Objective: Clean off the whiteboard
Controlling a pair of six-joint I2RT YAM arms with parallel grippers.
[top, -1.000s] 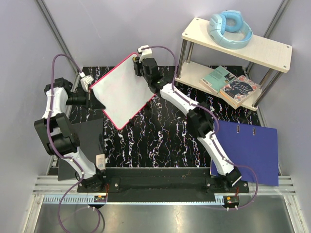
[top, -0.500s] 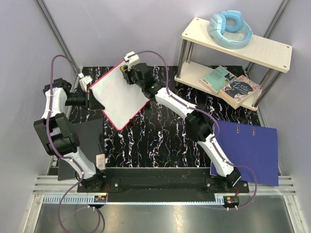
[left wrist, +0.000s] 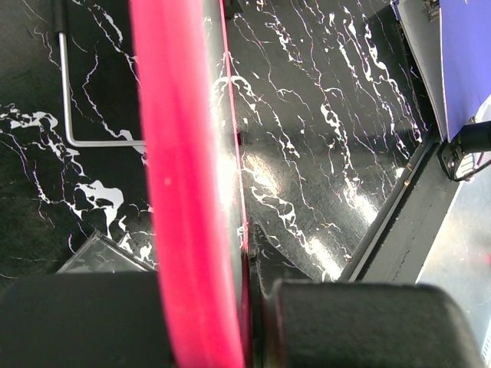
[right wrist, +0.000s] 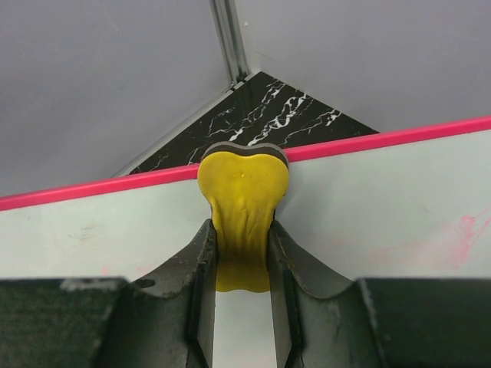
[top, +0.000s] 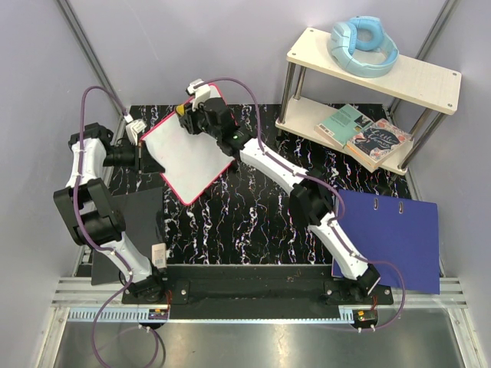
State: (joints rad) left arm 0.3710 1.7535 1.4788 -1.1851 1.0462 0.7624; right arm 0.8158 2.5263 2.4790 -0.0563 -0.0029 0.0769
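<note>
Right gripper [right wrist: 242, 238] slid left — clamping eraser [right wrist: 244, 180] | left gripper [top: 146, 157] pinching whiteboard [top: 190, 153] rim

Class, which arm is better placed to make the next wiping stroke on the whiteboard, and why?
Right. The right pincer grips a yellow eraser at the top edge of the white, red-rimmed whiteboard, where pink smudges show; the left pincer is clamped on its rim, holding it tilted.
</note>
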